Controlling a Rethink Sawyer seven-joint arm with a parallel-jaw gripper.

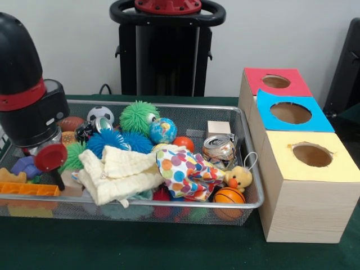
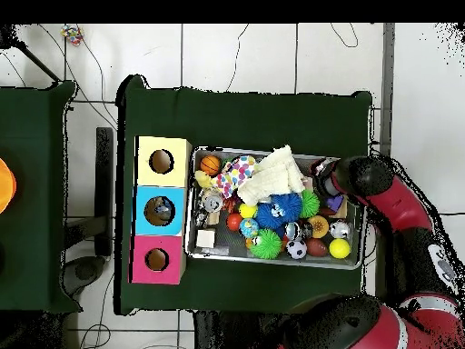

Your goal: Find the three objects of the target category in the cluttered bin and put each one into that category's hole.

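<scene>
Reaching down over one end of the wire-mesh bin [image 1: 247, 163], the arm's tool [image 1: 52, 160] sits low among the clutter there; it has been told to close, but whether it is holding anything cannot be told. The bin lies on the green table [image 1: 140, 247], packed with balls, a cream cloth [image 1: 121, 174] and a crushed can [image 1: 219, 151]. Just beside its other end stands the blue-topped box, its round hole [image 1: 291, 113] between the red-topped and yellow-topped boxes.
</scene>
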